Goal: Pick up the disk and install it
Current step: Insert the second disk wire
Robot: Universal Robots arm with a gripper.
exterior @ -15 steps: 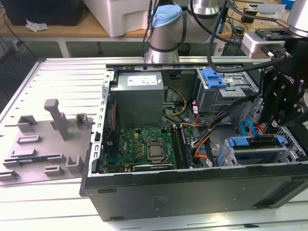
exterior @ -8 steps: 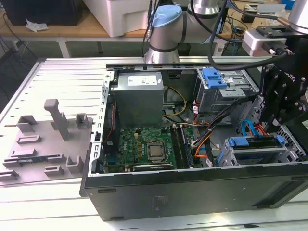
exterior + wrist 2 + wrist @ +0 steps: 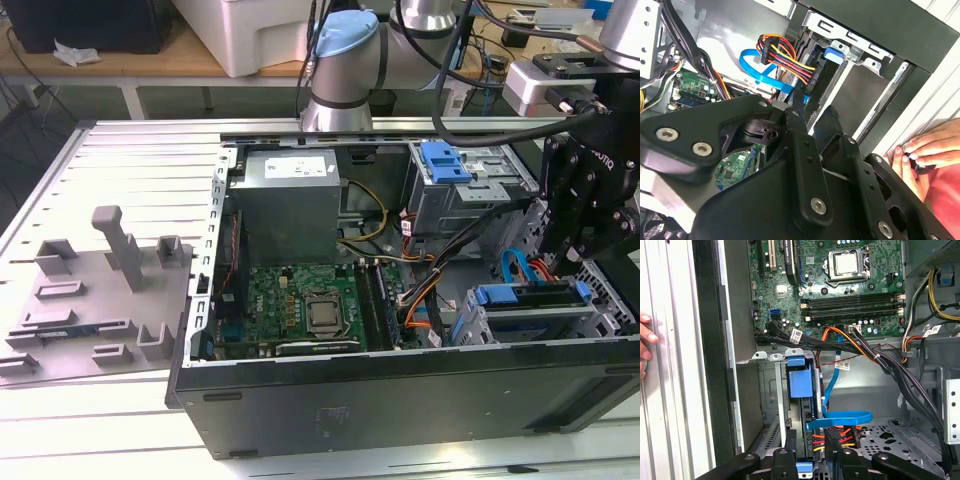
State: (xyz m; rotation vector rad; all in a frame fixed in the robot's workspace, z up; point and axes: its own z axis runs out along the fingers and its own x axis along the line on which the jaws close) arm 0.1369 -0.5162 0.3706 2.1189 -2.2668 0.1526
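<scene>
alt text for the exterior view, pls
An open computer case lies on a slatted table, motherboard exposed. At the exterior view's right, the black gripper hangs over the blue-framed disk sitting in its bay.

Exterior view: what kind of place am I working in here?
Likely a robotics lab or assembly test bench: an open computer case lies on a slatted metal table, with cluttered workbenches behind.

Bright, even light; soft shadows.
</scene>
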